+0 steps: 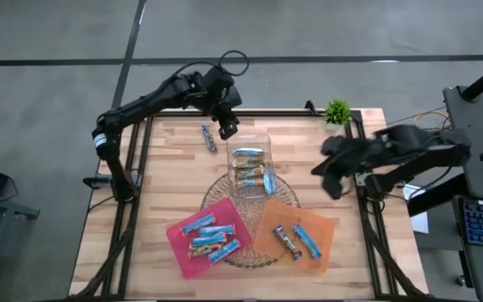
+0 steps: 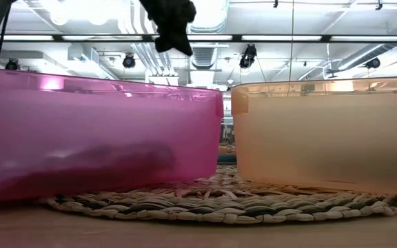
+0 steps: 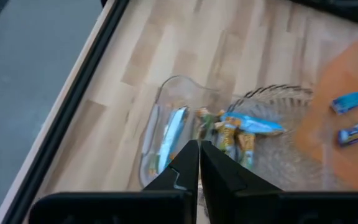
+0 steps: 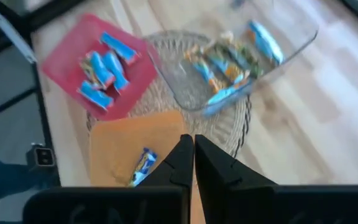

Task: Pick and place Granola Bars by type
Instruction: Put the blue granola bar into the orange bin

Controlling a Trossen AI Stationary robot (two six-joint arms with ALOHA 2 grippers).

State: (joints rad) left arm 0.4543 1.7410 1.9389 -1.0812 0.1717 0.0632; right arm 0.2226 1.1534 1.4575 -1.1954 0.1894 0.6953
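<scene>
Granola bars lie in four places. Several light blue and tan ones fill the clear box point(image 1: 254, 141) at mid table. Several lie in the pink tray point(image 1: 179, 243), and two in the orange tray point(image 1: 325, 231). One loose bar point(image 1: 210, 137) lies flat on the wood at the far left. My left gripper point(image 1: 227, 127) hangs shut and empty above the box's far left corner, beside the loose bar; it also shows in its wrist view point(image 3: 199, 155). My right gripper point(image 1: 332, 183) is shut and empty in the air at the table's right edge, right of the box point(image 4: 192, 149).
The box and both trays stand on a round woven mat point(image 1: 288, 195); the low view shows the mat point(image 2: 219, 200) under the pink wall point(image 2: 102, 131) and the orange wall point(image 2: 329, 131). A small green plant point(image 1: 337, 111) stands at the far right corner. Bare wood lies left of the pink tray.
</scene>
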